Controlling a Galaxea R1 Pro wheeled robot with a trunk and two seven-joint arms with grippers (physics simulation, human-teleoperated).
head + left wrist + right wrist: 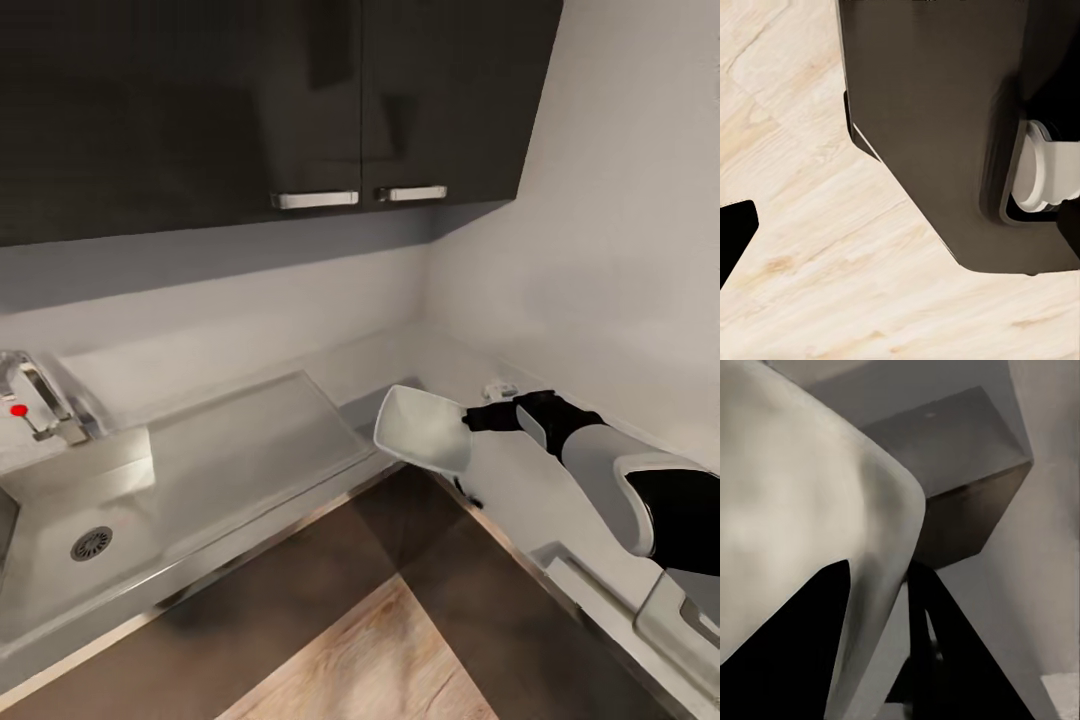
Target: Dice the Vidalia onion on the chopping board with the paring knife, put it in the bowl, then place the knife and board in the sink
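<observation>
The sink [60, 520] is shiny smooth metal. The cupboards [250, 100] are dark and glossy. The floor [380, 660] is pale wood.

Head cam sits high, facing forward and down into the kitchen corner: sink [70, 520] at left, tabletop [250, 440] running to the wall, dark upper cabinets [280, 100] above, right arm [600, 470] reaching in from the lower right. Right wrist cam is pressed close against the white bowl [802, 517], the same bowl [425, 430] head cam sees at the arm's tip. Left wrist cam points straight down at the light wood floor [810, 247], close beside the robot's dark base [937, 135]; it shares the floor [370, 660] with head cam.
</observation>
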